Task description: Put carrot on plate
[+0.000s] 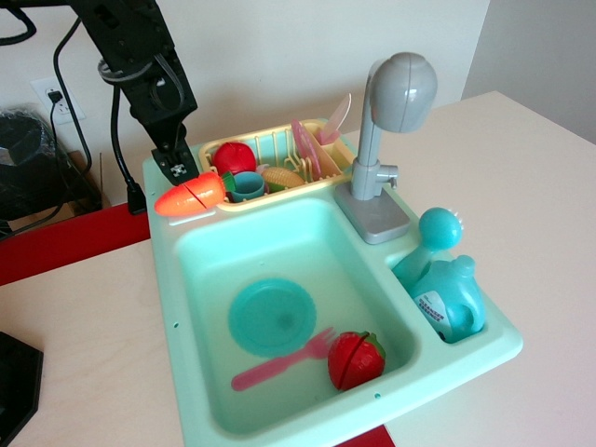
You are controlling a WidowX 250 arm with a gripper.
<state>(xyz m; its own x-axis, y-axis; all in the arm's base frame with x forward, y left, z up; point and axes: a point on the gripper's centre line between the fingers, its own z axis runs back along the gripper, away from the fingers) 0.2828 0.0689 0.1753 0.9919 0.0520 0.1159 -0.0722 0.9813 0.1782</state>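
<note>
The orange carrot (pixel 191 196), with a slice seam and a green stub on its right end, lies level at the sink's back left corner, just above the rim. My black gripper (pixel 182 173) comes down from the upper left, and its fingertips are open at the carrot's top. The teal plate (pixel 272 317) lies flat on the bottom of the mint sink basin (pixel 200 372), well in front of and to the right of the carrot. Nothing lies on the plate.
A pink fork (pixel 279 363) and a red strawberry-like toy (pixel 355 359) lie in the basin beside the plate. A yellow dish rack (pixel 279 168) holds pink plates, a cup and toy food. A grey faucet (pixel 386 140) stands at the back right, with a blue bottle (pixel 447 289) in the right slot.
</note>
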